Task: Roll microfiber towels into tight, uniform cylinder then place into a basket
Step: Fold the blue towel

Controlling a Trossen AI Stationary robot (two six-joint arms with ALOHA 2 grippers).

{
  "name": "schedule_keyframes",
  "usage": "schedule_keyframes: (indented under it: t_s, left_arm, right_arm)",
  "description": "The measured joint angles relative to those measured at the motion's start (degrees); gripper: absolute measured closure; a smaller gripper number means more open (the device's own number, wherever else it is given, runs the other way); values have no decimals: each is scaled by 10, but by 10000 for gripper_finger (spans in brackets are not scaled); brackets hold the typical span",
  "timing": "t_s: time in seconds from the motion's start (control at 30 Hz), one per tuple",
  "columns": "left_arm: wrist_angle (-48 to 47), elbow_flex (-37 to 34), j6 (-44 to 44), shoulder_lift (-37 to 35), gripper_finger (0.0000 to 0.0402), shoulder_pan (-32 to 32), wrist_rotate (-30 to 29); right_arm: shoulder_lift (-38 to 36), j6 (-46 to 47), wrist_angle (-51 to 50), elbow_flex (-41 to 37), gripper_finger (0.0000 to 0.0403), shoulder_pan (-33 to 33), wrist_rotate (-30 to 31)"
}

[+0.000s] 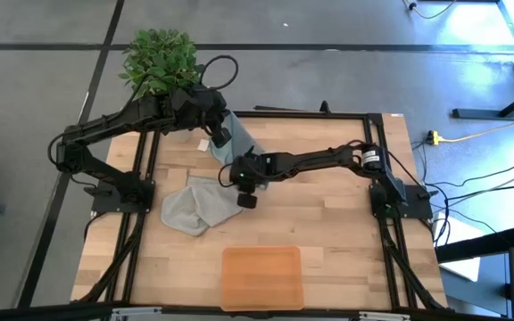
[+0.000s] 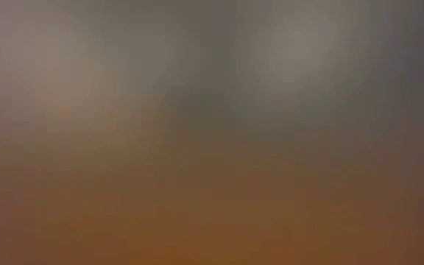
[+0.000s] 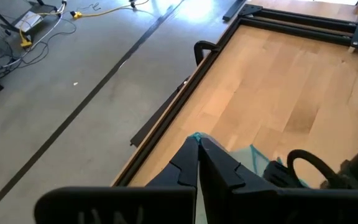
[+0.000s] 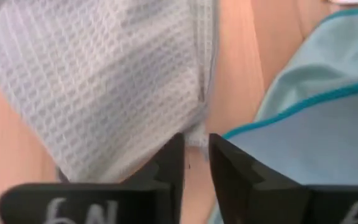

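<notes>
The grey towel point(image 1: 194, 207) lies crumpled on the table left of centre. My right gripper point(image 1: 244, 198) stands at its right edge, tilted down and open by a narrow gap. In the right wrist view the grey towel point(image 4: 104, 81) ends in a hem right at the tips of my right gripper point(image 4: 196, 155). The teal towel point(image 1: 242, 141) runs from the table up to my left gripper point(image 1: 219, 135), which is raised near the far edge and shut on it. The orange basket point(image 1: 261, 276) sits at the near edge. My left gripper pinches a corner of the teal towel point(image 3: 196, 137) between its two fingertips. The fingers slant downward from the table's left. The towel hangs below them, and its lower part point(image 1: 248, 153) rests on the table. My right gripper has the grey towel's hem point(image 4: 197, 135) at its fingertips; I cannot tell whether they touch it.
A leafy plant point(image 1: 159, 61) stands past the table's far left corner, close behind the left arm. A black frame point(image 1: 328, 114) runs along the table's far and side edges. Bare wood lies between the towels and the basket and over the right half.
</notes>
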Motion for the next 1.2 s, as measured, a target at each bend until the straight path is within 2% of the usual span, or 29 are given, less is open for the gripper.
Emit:
schedule_keyframes:
  t_s: [0.07, 0.2, 0.4, 0.5, 0.67, 0.87, 1.03, 1.1, 1.2]
  left_arm:
    - [-1, 0, 0, 0, 402, 3, 0]
    - [-11, 0, 0, 0, 402, 3, 0]
    - [-14, 0, 1, 0, 402, 3, 0]
    - [-14, 0, 1, 0, 402, 3, 0]
    - [-14, 0, 1, 0, 402, 3, 0]
    - [-14, 0, 19, 0, 402, 3, 1]
    - [-14, 0, 30, 0, 402, 3, 4]
    - [-14, 0, 30, 0, 402, 3, 4]
    - [-15, 0, 30, 0, 402, 3, 4]
  right_arm:
    - [0, 31, 4, 0, 305, 5, 6]
    - [4, 137, 6, 0, 277, 11, 77]
    - [4, 205, 68, -1, 266, 15, 152]
    - [4, 169, 93, 0, 265, 24, 155]
    - [4, 140, 67, -1, 265, 54, 156]
    - [3, -3, 39, -18, 265, 71, 229]
    - [4, -34, 78, -88, 265, 69, 149]
    - [4, -55, 115, -114, 265, 69, 147]
    - [4, -78, 150, -129, 265, 68, 184]
